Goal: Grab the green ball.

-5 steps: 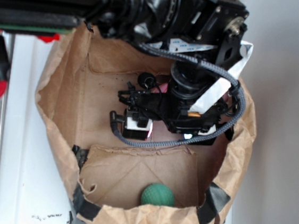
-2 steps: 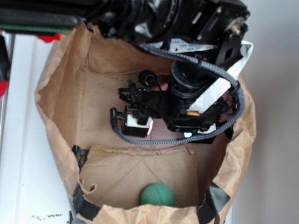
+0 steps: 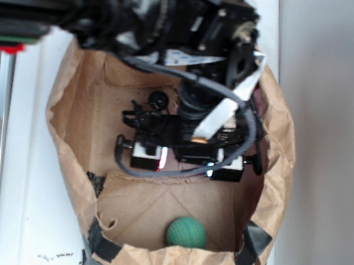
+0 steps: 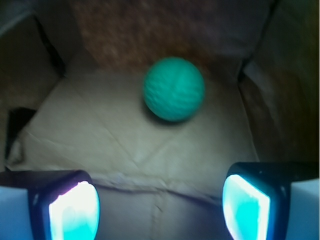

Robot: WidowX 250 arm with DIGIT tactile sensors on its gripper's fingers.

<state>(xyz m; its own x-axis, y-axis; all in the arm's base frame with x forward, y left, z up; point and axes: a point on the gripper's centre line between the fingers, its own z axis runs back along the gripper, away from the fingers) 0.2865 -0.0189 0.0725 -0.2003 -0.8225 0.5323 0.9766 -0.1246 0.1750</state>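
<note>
Green ball (image 4: 174,89) on bag floor (image 4: 125,145) — fingers (image 4: 75,210) spread, well short

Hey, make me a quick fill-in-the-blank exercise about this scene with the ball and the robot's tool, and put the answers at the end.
1. The small dimpled ball is ____ in colour.
2. It lies inside a brown ____ bag with taped corners.
3. The tool has its jaws ____, with nothing between them.
4. In the wrist view the ball lies ____ the tool's fingertips, untouched.

Missing words: green; paper; open; beyond
</note>
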